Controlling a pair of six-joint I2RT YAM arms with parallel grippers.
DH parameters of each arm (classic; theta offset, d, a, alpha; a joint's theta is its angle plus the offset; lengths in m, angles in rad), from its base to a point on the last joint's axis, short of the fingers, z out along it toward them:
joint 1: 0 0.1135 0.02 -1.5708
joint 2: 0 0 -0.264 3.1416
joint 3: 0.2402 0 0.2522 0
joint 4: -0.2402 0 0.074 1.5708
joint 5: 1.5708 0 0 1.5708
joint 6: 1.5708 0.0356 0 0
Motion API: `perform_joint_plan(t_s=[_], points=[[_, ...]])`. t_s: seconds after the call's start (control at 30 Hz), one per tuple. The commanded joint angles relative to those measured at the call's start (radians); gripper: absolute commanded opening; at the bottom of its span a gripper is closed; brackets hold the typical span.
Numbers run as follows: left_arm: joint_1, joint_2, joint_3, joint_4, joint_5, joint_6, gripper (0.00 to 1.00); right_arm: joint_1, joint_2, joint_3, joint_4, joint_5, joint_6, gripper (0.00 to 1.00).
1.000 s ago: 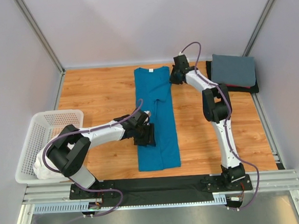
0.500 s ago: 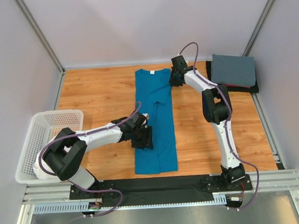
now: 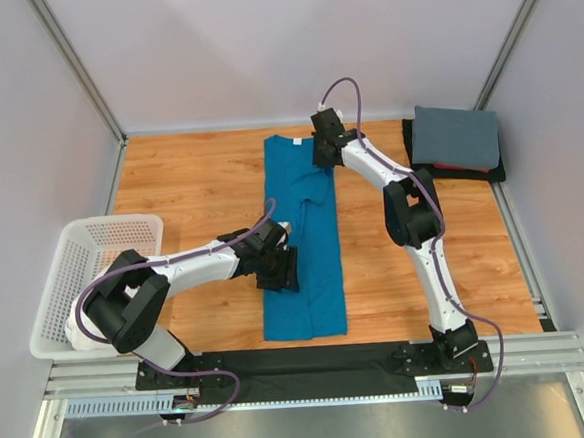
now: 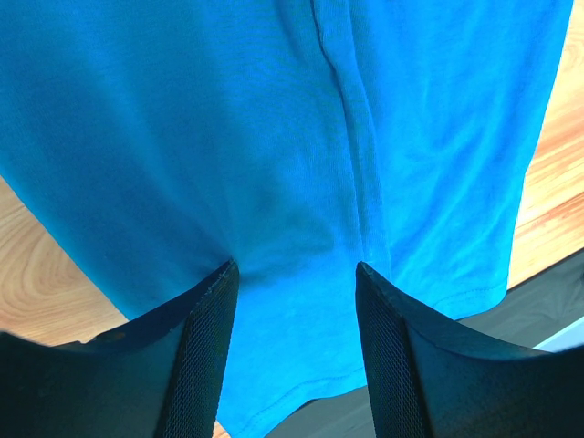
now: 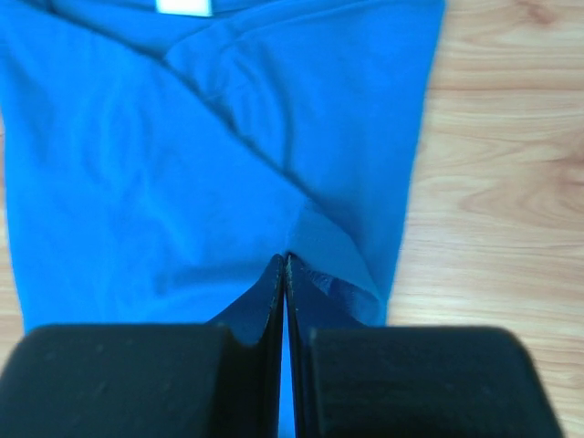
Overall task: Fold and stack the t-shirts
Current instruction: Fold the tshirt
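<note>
Left gripper (image 4: 292, 274) open, right gripper (image 5: 285, 263) pinching the one teal tee (image 3: 314, 243).
Two grippers: the left's fingers stand apart, tips on the tee's lower half; the right is closed on a fold near the collar. The tee lies flat mid-table (image 3: 199, 185). One stack at the far right has a grey tee (image 3: 455, 137) on top, then a red tee (image 3: 464, 171) and a dark tee (image 3: 497, 173). One basket (image 3: 83, 234), at the left, holds a white cloth (image 3: 79, 329).

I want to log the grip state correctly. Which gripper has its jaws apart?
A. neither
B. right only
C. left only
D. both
C: the left gripper has its jaws wide apart over the teal t-shirt, while the right gripper has its jaws pressed together on a fold of it.
</note>
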Motion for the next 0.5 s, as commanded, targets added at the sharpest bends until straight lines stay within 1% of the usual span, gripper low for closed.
perform_joint_plan(t_s=[0.0,0.1,0.2,0.23,0.27,0.33,0.37,0.4,0.43,0.47], points=[[-0.005,-0.034,-0.017,-0.017,-0.008,0.021,0.61,0.017,-0.041,0.057,0.030,-0.014,-0.030,0.00],[-0.005,-0.037,-0.018,-0.016,-0.010,0.021,0.61,0.033,-0.031,0.057,0.047,-0.039,-0.030,0.00],[-0.005,-0.041,-0.018,-0.016,-0.010,0.023,0.61,0.047,-0.014,0.065,0.045,-0.039,-0.031,0.04],[-0.005,-0.046,-0.020,-0.017,-0.010,0.023,0.61,0.049,-0.006,0.068,0.041,-0.037,-0.028,0.12],[-0.006,-0.051,-0.020,-0.019,-0.013,0.023,0.61,0.047,-0.002,0.074,0.029,-0.042,-0.028,0.17],[-0.006,-0.058,-0.018,-0.024,-0.018,0.024,0.62,0.047,0.006,0.085,0.010,-0.051,-0.030,0.23],[-0.005,-0.064,-0.017,-0.025,-0.019,0.024,0.62,0.046,0.011,0.091,-0.010,-0.080,-0.033,0.27],[-0.005,-0.067,-0.013,-0.025,-0.019,0.024,0.62,0.046,0.009,0.106,-0.019,-0.103,-0.031,0.29],[-0.005,-0.070,-0.007,-0.028,-0.021,0.026,0.62,0.043,-0.001,0.113,-0.027,-0.124,-0.034,0.33],[-0.005,-0.075,-0.003,-0.028,-0.021,0.026,0.62,0.041,-0.005,0.120,-0.037,-0.229,-0.042,0.36]])
